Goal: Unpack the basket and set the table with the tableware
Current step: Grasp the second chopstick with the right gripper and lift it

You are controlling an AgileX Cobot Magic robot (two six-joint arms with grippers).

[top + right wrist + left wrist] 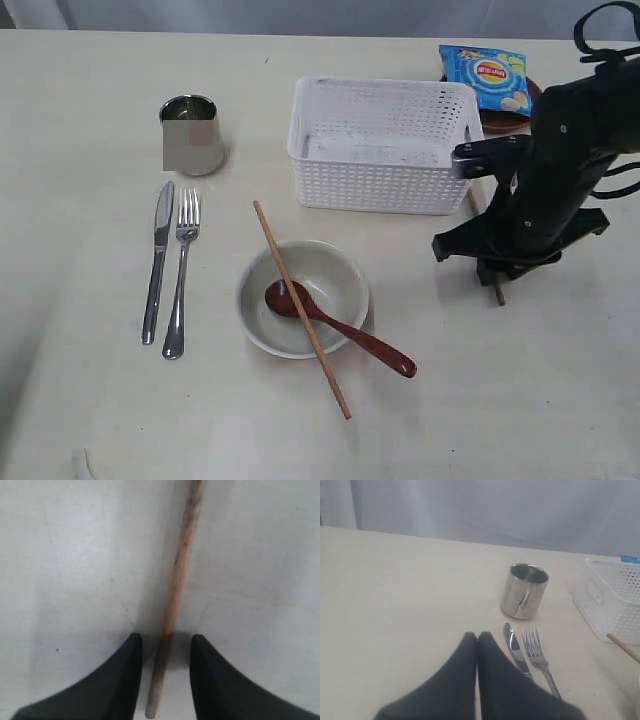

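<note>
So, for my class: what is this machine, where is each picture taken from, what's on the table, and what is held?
A robot with two arms, each ending in a claw. One picture overlooks the table; the other two come from wrist cameras. Laid out: steel cup, knife, fork, and a bowl with a spoon and one chopstick across it. A white basket and chip bag sit behind. The left claw is shut, empty. The right claw stands open astride a second chopstick, not gripping it.

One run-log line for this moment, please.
right gripper: open, straddling chopstick on table | left gripper: shut, high above table | basket: looks empty | step: grasp not yet closed
</note>
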